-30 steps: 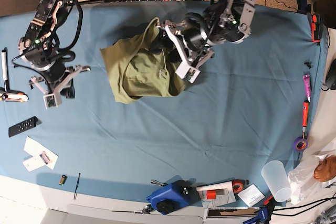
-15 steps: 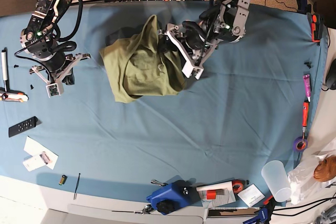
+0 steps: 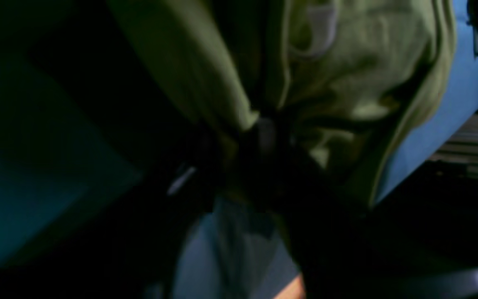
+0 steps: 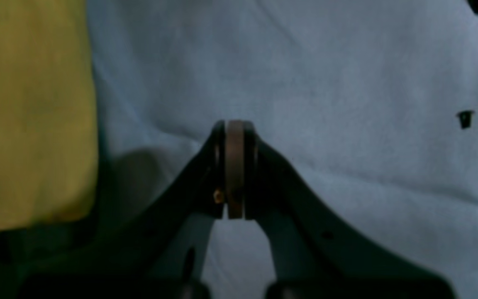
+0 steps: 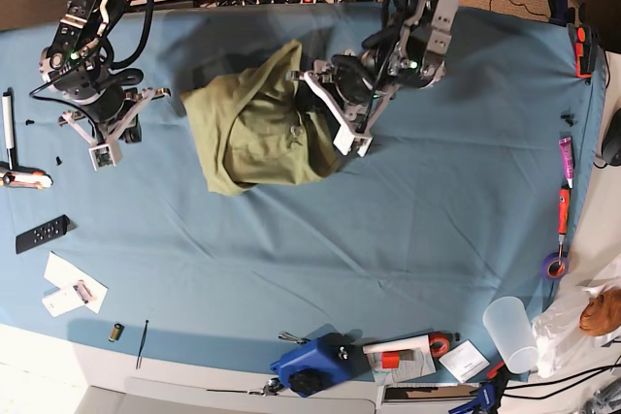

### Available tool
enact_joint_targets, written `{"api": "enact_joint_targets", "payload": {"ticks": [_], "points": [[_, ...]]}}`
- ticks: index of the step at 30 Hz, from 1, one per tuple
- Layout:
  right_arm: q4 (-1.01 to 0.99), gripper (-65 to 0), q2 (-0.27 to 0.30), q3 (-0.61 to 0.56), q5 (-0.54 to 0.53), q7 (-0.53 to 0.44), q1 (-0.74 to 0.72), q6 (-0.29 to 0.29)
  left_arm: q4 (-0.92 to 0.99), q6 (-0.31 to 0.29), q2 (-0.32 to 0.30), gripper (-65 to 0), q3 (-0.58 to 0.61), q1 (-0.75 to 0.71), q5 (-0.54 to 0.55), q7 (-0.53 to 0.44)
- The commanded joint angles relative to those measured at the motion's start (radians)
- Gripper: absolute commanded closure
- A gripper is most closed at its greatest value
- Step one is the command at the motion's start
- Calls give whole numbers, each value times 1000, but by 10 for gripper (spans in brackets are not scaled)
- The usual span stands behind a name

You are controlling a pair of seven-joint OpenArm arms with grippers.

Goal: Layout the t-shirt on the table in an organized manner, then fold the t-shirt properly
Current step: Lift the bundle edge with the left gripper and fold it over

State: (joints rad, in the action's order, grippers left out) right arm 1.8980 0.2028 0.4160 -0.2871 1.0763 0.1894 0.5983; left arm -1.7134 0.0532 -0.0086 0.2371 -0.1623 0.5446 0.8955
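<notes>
Fig. Layout step, early. The t-shirt [image 5: 254,125] lies bunched in a heap on the far-centre part of the surface [image 5: 388,230], not yet spread; no fold begun.

Left hand [image 5: 330,104]: at the heap's edge nearest that arm. Left wrist view shows olive cloth gathered to a pinch at the dark fingertips, so it reads as narrowed on a fold of the shirt. That view is dim and blurred; how deep the bite is can't be told.

Right hand [image 4: 235,166]: fingers pressed together w/ nothing between, over bare blue cloth, the shirt's edge off to one side and apart from it.

Next move (judgement): lift and draw the pinched fold outward to open the heap; the right hand would need to part its fingers and take an opposite edge, else the cloth just drags.

View differences: base view gives the whole heap, both arms and the clutter at the surface's margins (tools, cup [image 5: 510,332], remote [image 5: 42,233]), but the left fingertips are hidden by the cloth. Left wrist view alone shows the pinch and a pale tag [image 3: 320,25]. Right wrist view alone confirms the empty closed fingers.
</notes>
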Motion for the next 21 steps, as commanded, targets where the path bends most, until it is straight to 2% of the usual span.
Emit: {"api": "enact_joint_targets", "payload": {"ticks": [1,4,7,9,13,16,18,21], "points": [[19,0,16,4,-11,-20,-5,-5,-5,3,7,-13,2,8,1,13],[19,0,16,4,-11,-14,12,-5,-6,-2,7,0,3,28,-53,35],[19,0,16,4,-19,-14,39,-3,-6,-37,2,0,2,60,-100,72],[19,0,16,4,-66,-13,59,14,-6,-55,-5,0,3,84,-100,84],[19,0,16,2,-189,0,92,80,-6,-54,-21,0,3,132,-100,85],[19,0,10,2,-229,6,99,90,-6,-57,-50,0,3,163,-101,85],[19,0,5,2,-248,19,99,100,-6,-85,-75,0,3,182,-106,84],[19,0,5,2,-346,56,99,100,-6,-137,-101,0,3,213,-107,77]]}}
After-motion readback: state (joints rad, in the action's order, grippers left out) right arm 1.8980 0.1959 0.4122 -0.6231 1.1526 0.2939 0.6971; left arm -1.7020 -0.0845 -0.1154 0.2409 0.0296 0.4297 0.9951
